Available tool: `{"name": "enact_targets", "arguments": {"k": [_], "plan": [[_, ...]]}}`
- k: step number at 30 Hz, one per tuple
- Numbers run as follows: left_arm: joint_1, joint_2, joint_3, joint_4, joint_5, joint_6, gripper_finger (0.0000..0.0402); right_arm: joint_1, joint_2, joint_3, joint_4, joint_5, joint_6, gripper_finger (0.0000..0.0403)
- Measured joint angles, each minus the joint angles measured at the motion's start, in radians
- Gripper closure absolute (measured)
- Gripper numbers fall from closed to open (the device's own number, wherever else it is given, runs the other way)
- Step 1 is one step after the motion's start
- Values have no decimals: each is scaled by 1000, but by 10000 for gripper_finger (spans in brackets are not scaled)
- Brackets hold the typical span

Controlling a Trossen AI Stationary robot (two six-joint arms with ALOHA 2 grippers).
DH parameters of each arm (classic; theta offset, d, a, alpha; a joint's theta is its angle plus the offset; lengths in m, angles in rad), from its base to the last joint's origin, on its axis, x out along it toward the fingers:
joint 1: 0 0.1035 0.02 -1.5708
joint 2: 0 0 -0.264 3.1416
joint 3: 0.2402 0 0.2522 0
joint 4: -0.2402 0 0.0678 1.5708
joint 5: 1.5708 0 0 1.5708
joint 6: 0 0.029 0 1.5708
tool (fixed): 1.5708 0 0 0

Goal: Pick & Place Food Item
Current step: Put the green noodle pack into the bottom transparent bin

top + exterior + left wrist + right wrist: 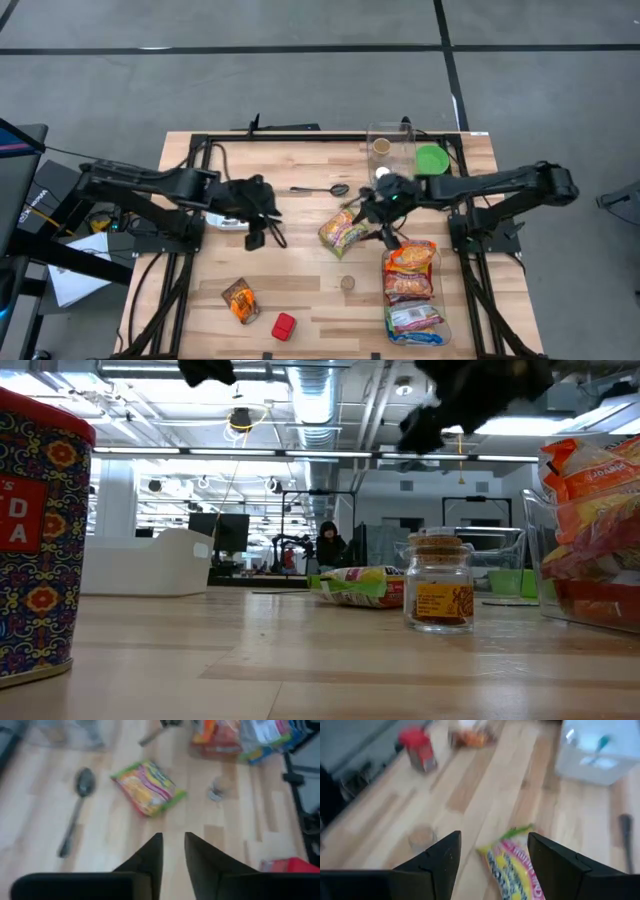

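Note:
A yellow, green and pink food packet (343, 230) lies flat on the wooden table near its middle; it also shows in the low view (360, 585). My right gripper (385, 228) hangs open above the table just right of the packet, touching nothing. In the right wrist view the packet (512, 865) shows between and beyond the spread fingers (493, 855). My left gripper (262, 232) is in motion left of the packet, empty, its fingers a narrow gap apart (173, 852); the packet (148, 787) lies ahead of it.
A clear bin (437, 300) holding several packets stands at the near right. A small corked jar (347, 283), an orange packet (240, 300) and a red can (284, 326) stand near the front. A spoon (320, 189), a white container (228, 215), a clear box (390, 150) and a green lid (432, 160) lie farther back.

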Motion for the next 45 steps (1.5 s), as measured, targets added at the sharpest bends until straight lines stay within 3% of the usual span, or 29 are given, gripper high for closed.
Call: {"name": "enact_targets", "arguments": {"k": [7, 11, 18, 25, 37, 41, 45], "plan": [[-47, -67, 0, -104, -148, -36, 274, 91, 203, 0, 164, 54, -271, 180], [-56, -71, 0, -143, -153, -39, 264, 130, 282, 12, 176, 150, -395, 180], [-58, -69, -1, -165, -156, -31, 265, 174, 371, 62, 175, 201, -535, 181], [-58, -69, -1, -167, -172, -31, 265, 159, 392, 129, 65, 296, -476, 198], [-58, -68, -1, -163, -182, -30, 271, 145, 366, 197, 37, 286, -254, 258], [-58, -68, -1, -151, -182, -31, 271, 120, 373, 200, 58, 294, -203, 303], [-58, -68, -1, -120, -182, -31, 271, 70, 381, 193, 14, 317, -205, 378]]}}
